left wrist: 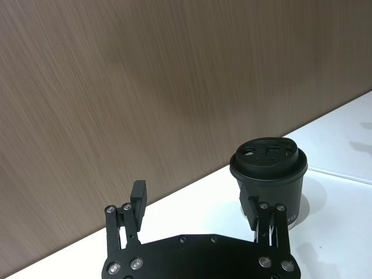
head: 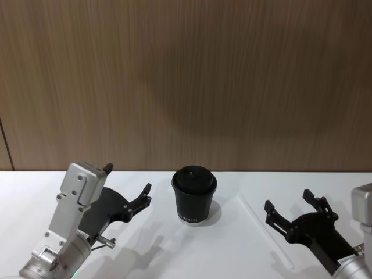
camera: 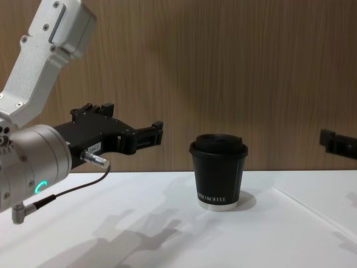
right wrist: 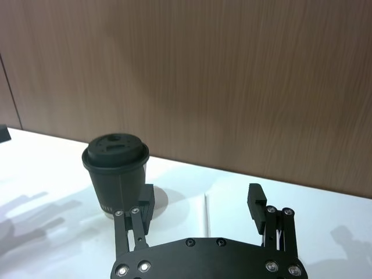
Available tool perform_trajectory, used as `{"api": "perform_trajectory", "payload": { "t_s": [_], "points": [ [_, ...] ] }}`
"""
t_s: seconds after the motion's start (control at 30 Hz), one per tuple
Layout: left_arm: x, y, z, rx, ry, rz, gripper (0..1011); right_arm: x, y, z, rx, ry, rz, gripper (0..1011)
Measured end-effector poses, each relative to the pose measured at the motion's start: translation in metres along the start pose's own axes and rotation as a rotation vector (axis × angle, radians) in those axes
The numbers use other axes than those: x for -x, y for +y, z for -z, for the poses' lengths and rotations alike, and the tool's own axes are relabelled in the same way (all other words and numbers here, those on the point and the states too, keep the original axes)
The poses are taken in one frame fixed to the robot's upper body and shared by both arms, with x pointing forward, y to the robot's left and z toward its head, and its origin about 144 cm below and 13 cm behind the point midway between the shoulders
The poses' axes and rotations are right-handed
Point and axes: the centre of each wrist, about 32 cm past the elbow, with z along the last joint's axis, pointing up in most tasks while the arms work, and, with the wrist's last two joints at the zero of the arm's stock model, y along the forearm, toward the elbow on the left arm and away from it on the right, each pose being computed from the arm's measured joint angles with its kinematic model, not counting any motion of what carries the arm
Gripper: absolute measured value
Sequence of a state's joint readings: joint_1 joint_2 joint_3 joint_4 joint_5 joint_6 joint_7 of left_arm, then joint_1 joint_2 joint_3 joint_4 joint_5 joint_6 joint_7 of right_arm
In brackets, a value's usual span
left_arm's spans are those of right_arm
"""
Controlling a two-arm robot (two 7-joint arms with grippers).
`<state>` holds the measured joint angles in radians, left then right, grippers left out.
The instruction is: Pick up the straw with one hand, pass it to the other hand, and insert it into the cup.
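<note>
Straw: thin straight white straw (head: 260, 224), lying flat on the white table (head: 209, 258). It is right of the cup and runs from near the cup's far right side back toward the robot. It is faint against the tabletop, and nothing touches it.

Straw vs right gripper: black angular right gripper (head: 288, 201) hangs above the table just right of the straw's middle stretch. In the right wrist view the straw (right wrist: 206, 212) lies on the table in line with the gap between the two fingers (right wrist: 256, 200). The two are apart, no contact.

Right gripper state: fingers spread wide, holding nothing.

Cup: small black paper cup (head: 195, 196) with a domed black lid, white lettering low on the side and a pale base rim. It stands upright at table centre, between the two grippers.

Left gripper: black flat-fingered left gripper (head: 128, 179) on a fat silver-grey wrist with a lit teal ring and a thin black cable. It is held above the table left of the cup, pointing toward it. Fingers are spread and empty, near the cup but not touching.

Backdrop: brown wood-grain wall (head: 186, 81) behind the table.
</note>
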<state>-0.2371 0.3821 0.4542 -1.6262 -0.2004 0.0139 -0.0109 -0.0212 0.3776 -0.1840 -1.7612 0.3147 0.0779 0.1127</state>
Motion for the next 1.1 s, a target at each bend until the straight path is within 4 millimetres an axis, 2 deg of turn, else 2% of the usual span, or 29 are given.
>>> {"api": "perform_trajectory", "payload": {
  "t_s": [0.57, 1.1],
  "points": [
    [0.000, 0.000, 0.000, 0.000, 0.000, 0.000, 1003, -0.031, -0.010, 0.009, 0.091, -0.028, -0.116, 1001],
    [0.000, 0.000, 0.000, 0.000, 0.000, 0.000, 1003, -0.042, -0.014, 0.027, 0.164, -0.041, -0.151, 1001]
  ]
}}
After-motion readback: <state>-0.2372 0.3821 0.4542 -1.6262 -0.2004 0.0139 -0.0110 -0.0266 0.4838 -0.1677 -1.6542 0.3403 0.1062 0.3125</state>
